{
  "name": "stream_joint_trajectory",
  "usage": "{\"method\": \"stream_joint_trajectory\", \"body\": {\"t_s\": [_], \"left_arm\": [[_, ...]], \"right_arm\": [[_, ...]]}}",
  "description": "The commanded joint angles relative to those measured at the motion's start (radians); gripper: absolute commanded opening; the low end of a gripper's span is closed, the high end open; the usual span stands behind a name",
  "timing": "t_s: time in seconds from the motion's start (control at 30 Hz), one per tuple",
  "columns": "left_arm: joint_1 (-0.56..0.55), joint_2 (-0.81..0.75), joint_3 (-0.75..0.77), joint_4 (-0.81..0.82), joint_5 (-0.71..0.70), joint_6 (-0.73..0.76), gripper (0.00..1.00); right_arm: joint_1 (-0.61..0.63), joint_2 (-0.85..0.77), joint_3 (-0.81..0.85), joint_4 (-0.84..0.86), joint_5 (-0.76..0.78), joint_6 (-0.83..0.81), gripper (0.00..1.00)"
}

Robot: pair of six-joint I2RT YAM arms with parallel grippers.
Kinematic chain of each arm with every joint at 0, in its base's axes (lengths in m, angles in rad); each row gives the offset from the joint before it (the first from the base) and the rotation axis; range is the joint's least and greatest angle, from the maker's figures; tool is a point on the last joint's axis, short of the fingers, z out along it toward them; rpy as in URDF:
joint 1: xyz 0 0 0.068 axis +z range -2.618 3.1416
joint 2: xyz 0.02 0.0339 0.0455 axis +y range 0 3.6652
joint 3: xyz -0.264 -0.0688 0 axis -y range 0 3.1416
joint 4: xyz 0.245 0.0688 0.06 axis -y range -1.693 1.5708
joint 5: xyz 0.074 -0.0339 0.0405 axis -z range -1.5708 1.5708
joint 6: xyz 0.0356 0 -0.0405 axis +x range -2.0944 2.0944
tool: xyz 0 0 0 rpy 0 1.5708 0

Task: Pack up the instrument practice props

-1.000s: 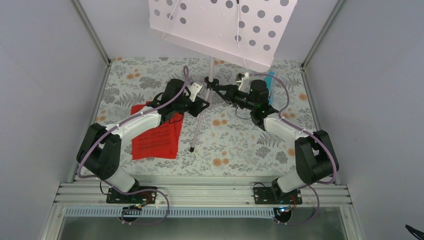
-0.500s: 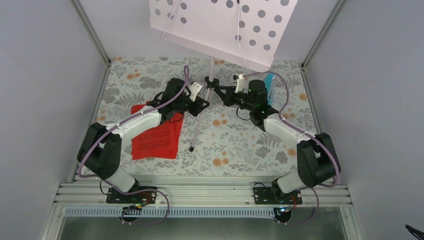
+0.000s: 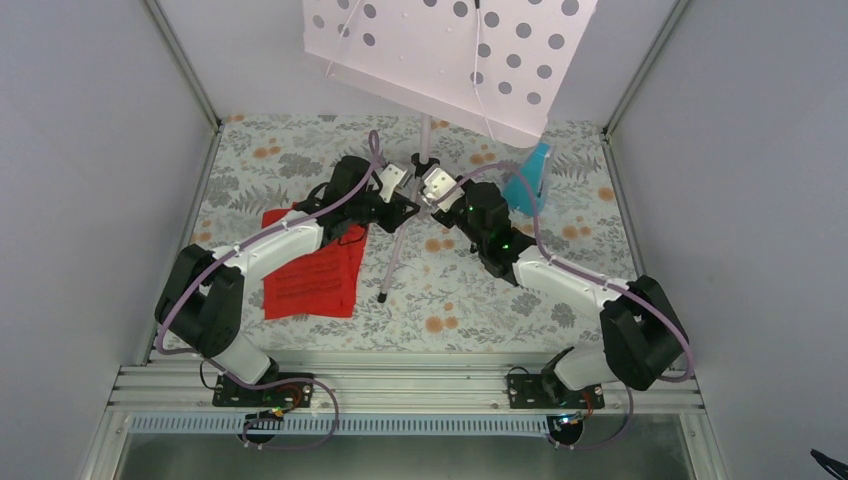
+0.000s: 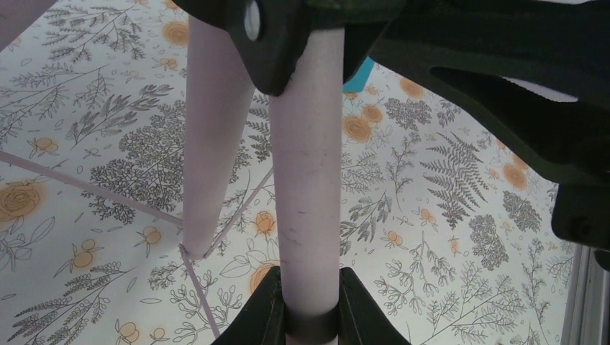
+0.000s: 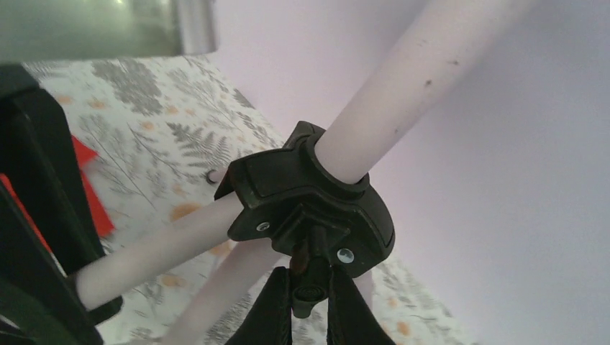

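The music stand's pale perforated desk (image 3: 445,55) hangs over the back of the table on a pale pole (image 3: 424,135). My left gripper (image 3: 408,207) is shut on one tripod leg (image 4: 309,180), which runs down to a black foot (image 3: 384,297). My right gripper (image 3: 428,186) is shut on the small black knob (image 5: 311,291) of the stand's black tripod collar (image 5: 309,198). The red sheets of music (image 3: 312,270) lie flat under my left arm. The turquoise metronome (image 3: 528,180) stands at the back right, behind my right arm.
The table has a floral cloth (image 3: 480,290). Grey walls close in the left, right and back sides. An aluminium rail (image 3: 400,385) runs along the near edge at the arm bases. Another tripod leg (image 4: 212,144) runs beside the held one.
My right arm has turned its wrist, keeping its gripper at the collar knob. The metronome is now uncovered. The left arm has stayed put.
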Motion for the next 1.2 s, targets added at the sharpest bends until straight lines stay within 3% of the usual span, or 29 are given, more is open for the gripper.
{"method": "stream_joint_trajectory", "body": {"t_s": [0.0, 0.2, 0.33, 0.4, 0.5, 0.63, 0.77, 0.93, 1.17], "left_arm": [[0.003, 0.012, 0.017, 0.013, -0.028, 0.08, 0.02], [0.003, -0.006, 0.011, 0.017, -0.045, 0.079, 0.02], [0.003, -0.01, 0.011, 0.016, -0.054, 0.075, 0.02], [0.003, -0.009, 0.01, 0.017, -0.051, 0.073, 0.02], [0.003, -0.011, 0.008, 0.019, -0.05, 0.071, 0.02], [0.002, -0.012, 0.007, 0.018, -0.051, 0.071, 0.02], [0.001, -0.015, 0.008, 0.018, -0.051, 0.071, 0.02], [0.001, -0.017, 0.01, 0.016, -0.052, 0.071, 0.02], [0.0, -0.024, 0.014, 0.014, -0.045, 0.072, 0.03]], "right_arm": [[0.029, 0.001, -0.011, 0.082, 0.175, -0.256, 0.12], [0.023, -0.191, -0.06, 0.12, 0.026, -0.002, 0.59], [-0.014, -0.331, -0.24, 0.219, -0.097, 0.271, 0.74], [-0.041, -0.371, -0.332, 0.249, -0.082, 0.431, 0.81], [-0.114, -0.42, -0.411, 0.219, -0.057, 0.788, 0.9], [-0.202, -0.419, -0.407, 0.196, -0.195, 1.138, 0.9], [-0.218, -0.329, -0.278, 0.114, -0.321, 1.468, 0.89], [-0.218, -0.181, -0.17, 0.206, -0.512, 1.869, 0.85], [-0.209, 0.01, -0.097, 0.355, -0.62, 2.132, 0.81]]}}
